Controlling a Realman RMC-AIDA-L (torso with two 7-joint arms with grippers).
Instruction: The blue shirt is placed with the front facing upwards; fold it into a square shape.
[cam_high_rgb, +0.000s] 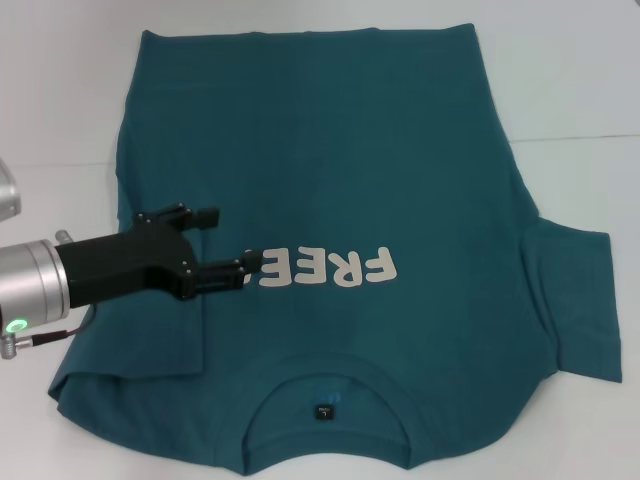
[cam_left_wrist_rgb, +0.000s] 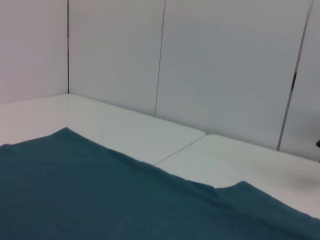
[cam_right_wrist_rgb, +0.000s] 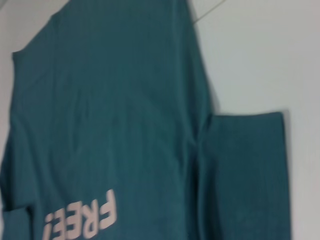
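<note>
The blue shirt (cam_high_rgb: 400, 170) lies flat on the white worktop (cam_high_rgb: 580, 90), front up, with its collar (cam_high_rgb: 325, 395) nearest the robot and its hem at the far side; the off-white "FREE!" print (cam_high_rgb: 330, 268) runs across the chest and serves here as the landmark; on the robot's left of the print the sleeve has already been turned in over the body, leaving a straight folded edge running from beside the print toward the collar, and the "!" end of the print is partly hidden by the left gripper (cam_high_rgb: 228, 240); that gripper hovers well above the folded part just beside the print, its jaws apart and holding nothing, one finger level with the print and the other a little beyond it toward the hem; on the robot's right of the print the other sleeve (cam_high_rgb: 570, 300) is spread out on the worktop, not yet folded; the right gripper itself does not show in any view, though its wrist camera looks down on that unfolded sleeve and the print from above; judging by this, only the first side fold is done; the right side fold remains, then the lengthwise fold bringing hem toward collar to make a square
</note>
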